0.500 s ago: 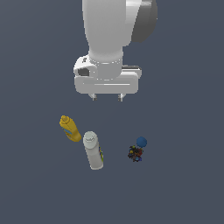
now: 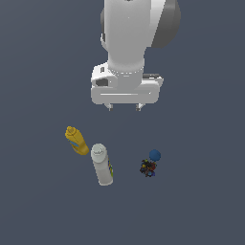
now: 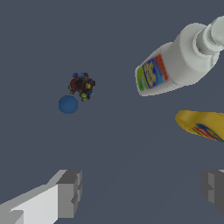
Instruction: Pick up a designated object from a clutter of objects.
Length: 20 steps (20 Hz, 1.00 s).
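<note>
Slightly further right than half-second earlier, gripper point(image 2: 124, 108) hangs upper centre, fingers spread wide, empty, well apart from blue ball point(image 2: 154, 154) lower right.

Bare simulator scene: featureless grey-blue floor point(image 2: 38, 201), flat rendering.

Flat, even simulator lighting; dim slate ground point(image 2: 38, 201), no cast shadows, no glare; sharp focus; slight coarse pixelation.
</note>
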Available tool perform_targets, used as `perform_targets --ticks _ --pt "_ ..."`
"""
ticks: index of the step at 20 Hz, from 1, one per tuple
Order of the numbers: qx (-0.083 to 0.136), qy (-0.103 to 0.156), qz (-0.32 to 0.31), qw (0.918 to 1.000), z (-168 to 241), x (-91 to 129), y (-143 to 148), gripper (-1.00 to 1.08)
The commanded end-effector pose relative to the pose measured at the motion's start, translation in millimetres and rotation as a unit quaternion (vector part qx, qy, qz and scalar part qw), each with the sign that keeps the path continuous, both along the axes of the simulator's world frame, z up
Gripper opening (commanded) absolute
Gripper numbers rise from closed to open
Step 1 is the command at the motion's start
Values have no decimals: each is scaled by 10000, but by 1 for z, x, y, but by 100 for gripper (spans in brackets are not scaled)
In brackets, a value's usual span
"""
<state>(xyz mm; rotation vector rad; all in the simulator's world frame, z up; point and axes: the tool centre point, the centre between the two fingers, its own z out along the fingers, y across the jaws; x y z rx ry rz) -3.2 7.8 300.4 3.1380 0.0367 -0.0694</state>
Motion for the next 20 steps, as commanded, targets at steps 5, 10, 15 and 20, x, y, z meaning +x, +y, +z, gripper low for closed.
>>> perform_targets --ticks 5,10,15,20 --pt "4 39 46 10000 -1 -2 6 100" --pt "-7 27 -50 10000 -9 3 10 100" --pt "-27 5 -245 9997 -24 12 21 100" --pt "-52 -30 -543 9985 -49 24 38 100"
